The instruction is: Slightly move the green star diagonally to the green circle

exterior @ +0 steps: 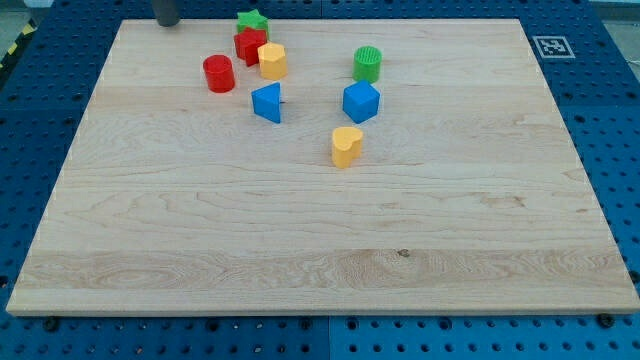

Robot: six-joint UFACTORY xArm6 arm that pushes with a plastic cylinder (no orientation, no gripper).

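The green star (252, 20) lies near the board's top edge, touching a red block (249, 45) just below it. The green circle (367, 64) stands apart, to the right of the star and lower in the view. My tip (166, 24) is at the view's top edge, well left of the green star, touching no block. Only the rod's lower end shows.
A yellow hexagon block (272, 61) sits against the red block's right side. A red cylinder (218, 73), a blue triangular block (267, 102), a blue cube (361, 101) and a yellow heart (346, 146) lie nearby. The wooden board (320, 240) rests on a blue pegboard table (620, 120). A black-and-white marker (549, 45) lies beside the board's top right corner.
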